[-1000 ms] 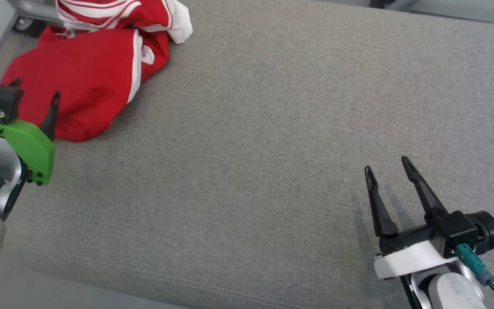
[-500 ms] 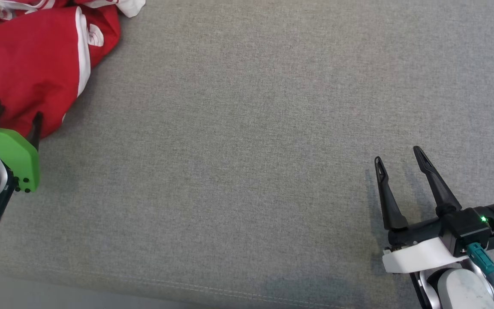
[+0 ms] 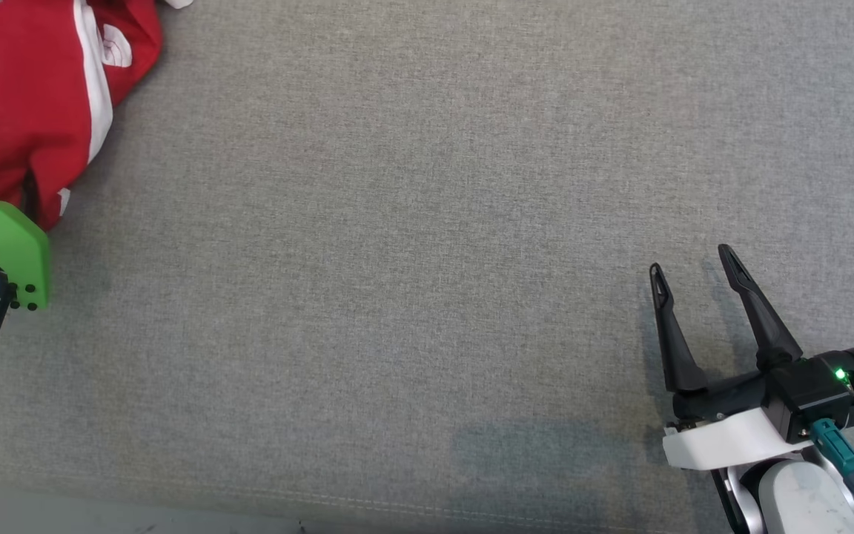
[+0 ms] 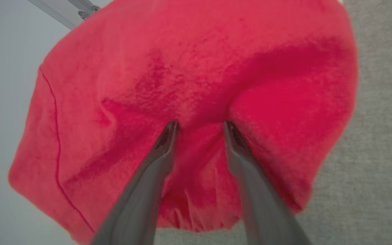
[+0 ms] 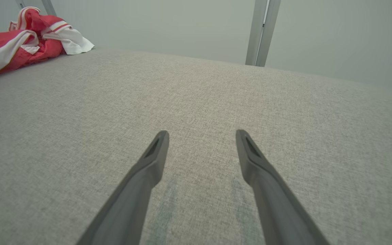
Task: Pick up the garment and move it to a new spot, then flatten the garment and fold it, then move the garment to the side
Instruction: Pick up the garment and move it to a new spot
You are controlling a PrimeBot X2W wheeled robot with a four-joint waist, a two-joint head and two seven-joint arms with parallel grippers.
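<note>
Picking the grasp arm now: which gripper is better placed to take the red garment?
Left. The left gripper has its tips pressed into the red garment, jaws apart. The right gripper sits open over grey upholstery, far across from it.

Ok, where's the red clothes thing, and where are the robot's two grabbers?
red garment (image 3: 19, 96), head view, plain red cloth left of its white stripe.
right gripper (image 3: 690, 259), head view, midway between its fingertips.
left gripper (image 4: 200, 124), left wrist view, midway between its fingertips.

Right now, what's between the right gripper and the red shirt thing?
Nothing but bare grey fabric lies between the right gripper and the red garment; the head view shows it.
</note>
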